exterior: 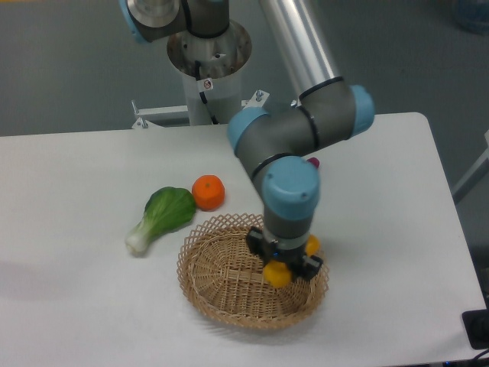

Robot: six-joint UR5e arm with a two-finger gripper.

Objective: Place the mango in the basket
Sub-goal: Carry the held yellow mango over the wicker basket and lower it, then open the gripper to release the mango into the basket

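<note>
**Mango over basket, right side**

I see the hand (pixel 284 264) clamped on the mango (pixel 278 274), low over the basket (pixel 221 294) near its right rim, lower centre of frame. Tangerine (pixel 208 192) and bok choy (pixel 163 215) sit just upper left of the basket. Bare desk (pixel 76 306) left and right; desk's front edge is close below the basket.

My tool (pixel 284 264) is hanging over the right part of the basket (pixel 210 279), with the mango (pixel 278 274) seemingly between its fingers. The basket is sitting on the table (pixel 69 306); the tangerine (pixel 208 192) and bok choy (pixel 162 215) are lying behind it, leftward.
</note>
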